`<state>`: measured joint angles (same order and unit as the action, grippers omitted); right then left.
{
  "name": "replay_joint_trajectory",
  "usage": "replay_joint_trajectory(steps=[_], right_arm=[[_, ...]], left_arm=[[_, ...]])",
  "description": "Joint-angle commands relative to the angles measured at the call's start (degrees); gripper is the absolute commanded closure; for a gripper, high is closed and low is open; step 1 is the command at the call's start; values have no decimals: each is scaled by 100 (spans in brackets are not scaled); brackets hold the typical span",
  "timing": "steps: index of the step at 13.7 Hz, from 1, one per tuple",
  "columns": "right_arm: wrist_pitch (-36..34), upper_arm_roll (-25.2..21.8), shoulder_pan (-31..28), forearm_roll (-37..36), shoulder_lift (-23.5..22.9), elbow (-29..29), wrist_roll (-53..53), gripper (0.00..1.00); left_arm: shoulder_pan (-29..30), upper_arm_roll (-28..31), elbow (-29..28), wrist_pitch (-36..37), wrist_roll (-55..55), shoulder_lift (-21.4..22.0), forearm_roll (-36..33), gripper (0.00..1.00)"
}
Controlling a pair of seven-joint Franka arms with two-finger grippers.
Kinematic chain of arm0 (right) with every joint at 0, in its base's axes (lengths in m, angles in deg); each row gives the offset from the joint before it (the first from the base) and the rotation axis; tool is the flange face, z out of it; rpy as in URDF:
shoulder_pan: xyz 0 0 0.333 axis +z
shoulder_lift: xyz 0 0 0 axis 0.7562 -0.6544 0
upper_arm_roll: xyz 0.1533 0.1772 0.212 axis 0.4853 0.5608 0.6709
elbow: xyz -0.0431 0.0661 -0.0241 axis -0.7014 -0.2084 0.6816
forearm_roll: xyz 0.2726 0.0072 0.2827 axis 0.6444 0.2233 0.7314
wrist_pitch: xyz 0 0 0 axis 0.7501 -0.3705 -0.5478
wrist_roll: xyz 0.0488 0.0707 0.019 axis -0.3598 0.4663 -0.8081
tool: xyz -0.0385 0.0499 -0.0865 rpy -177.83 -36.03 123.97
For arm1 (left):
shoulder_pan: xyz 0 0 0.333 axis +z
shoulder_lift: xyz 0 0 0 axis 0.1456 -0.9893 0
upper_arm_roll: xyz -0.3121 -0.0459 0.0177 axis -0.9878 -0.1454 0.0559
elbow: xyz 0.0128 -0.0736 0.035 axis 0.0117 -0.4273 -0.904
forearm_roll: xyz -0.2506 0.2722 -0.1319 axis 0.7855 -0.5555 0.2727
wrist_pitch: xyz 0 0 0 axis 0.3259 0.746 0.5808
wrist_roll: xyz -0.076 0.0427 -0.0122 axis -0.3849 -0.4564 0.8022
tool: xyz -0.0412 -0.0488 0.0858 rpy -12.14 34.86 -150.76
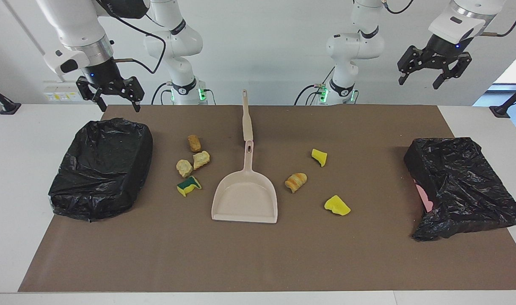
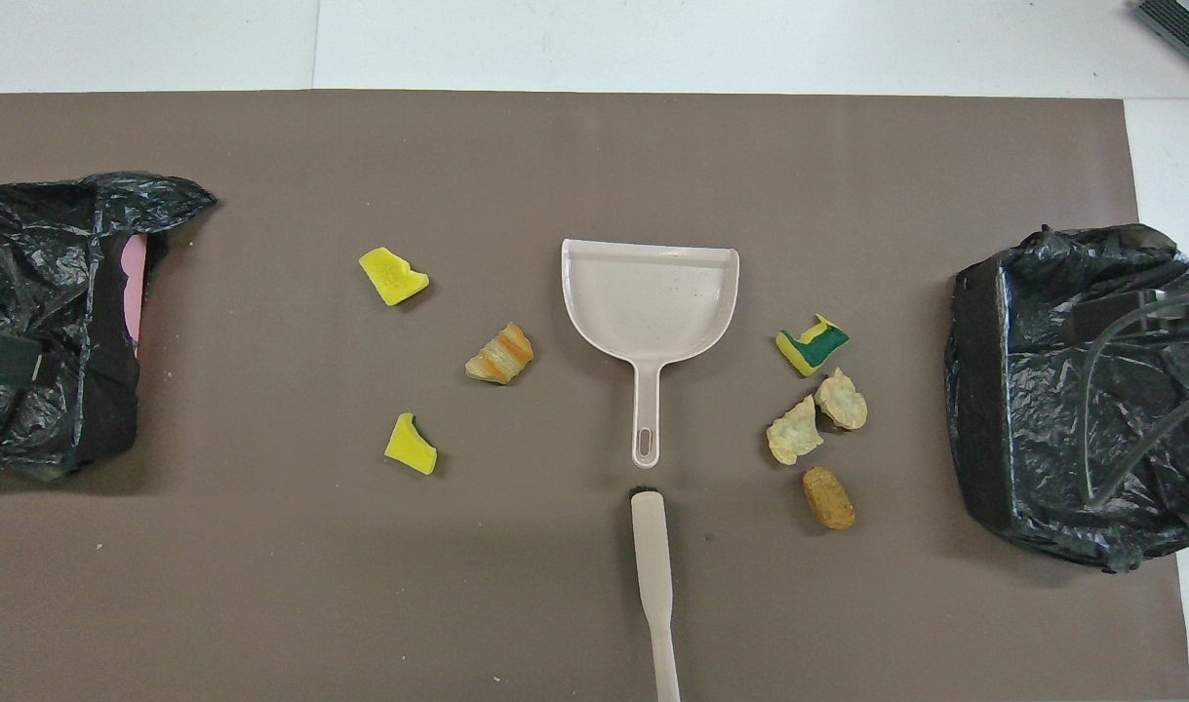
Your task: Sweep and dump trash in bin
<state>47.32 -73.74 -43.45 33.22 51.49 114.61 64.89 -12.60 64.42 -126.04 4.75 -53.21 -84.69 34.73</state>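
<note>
Seven trash scraps lie on the brown mat. A brown lump (image 1: 194, 142), two pale lumps (image 1: 201, 159) (image 1: 183, 167) and a yellow-and-green sponge (image 1: 189, 185) lie beside the beige dustpan (image 1: 245, 199), toward the right arm's end. A striped bread-like lump (image 1: 296, 182) and two yellow sponge chunks (image 1: 319, 156) (image 1: 337, 205) lie toward the left arm's end. The beige brush (image 1: 246, 116) lies in line with the dustpan handle, nearer the robots. My right gripper (image 1: 112, 98) is open and raised by the black-bagged bin (image 1: 101, 169). My left gripper (image 1: 431, 76) is open, high in the air.
A second black-bagged bin (image 1: 461, 186) sits tilted at the left arm's end, with pink showing at its mouth. The brown mat (image 1: 258, 254) covers most of the white table. In the overhead view the dustpan (image 2: 650, 292) opens away from the robots.
</note>
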Motion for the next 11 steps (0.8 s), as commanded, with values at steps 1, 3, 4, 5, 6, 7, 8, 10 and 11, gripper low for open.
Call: replay_joint_trajectory(steps=[1,3,4,5,6,7,8,10,11], right_arm=[[13,18,-58,50,-10,-36,-154,0],[13,18,-58,50,-10,-36,-154,0],[13,18,-58,50,-2,-36,-154,0],[13,18,-50,50,-2,-19,-154,0],[13,18,-50,50,-2,-18,-154,0],[13,18,-50,50,-2,-18,-154,0],[13,18,-50,50,-2,-18,-154,0],[-5,18,-41,50,7,-18,-154,0],[-22,18,-41,50,7,-18,-154,0]], left_arm=[[-43,29,-154,31,-53,133,50,0],[-43,29,-145,31,-61,133,50,0],[-43,29,-145,5,-105,133,50,0],[-43,29,-145,-56,-123,124,50,0],[-52,20,-145,-57,-114,132,50,0],[-69,-6,-145,-57,-123,133,50,0],[-78,-15,-145,-57,-123,133,50,0],[-78,-15,-145,-57,-123,133,50,0],[-78,-15,-145,-57,-123,124,50,0]])
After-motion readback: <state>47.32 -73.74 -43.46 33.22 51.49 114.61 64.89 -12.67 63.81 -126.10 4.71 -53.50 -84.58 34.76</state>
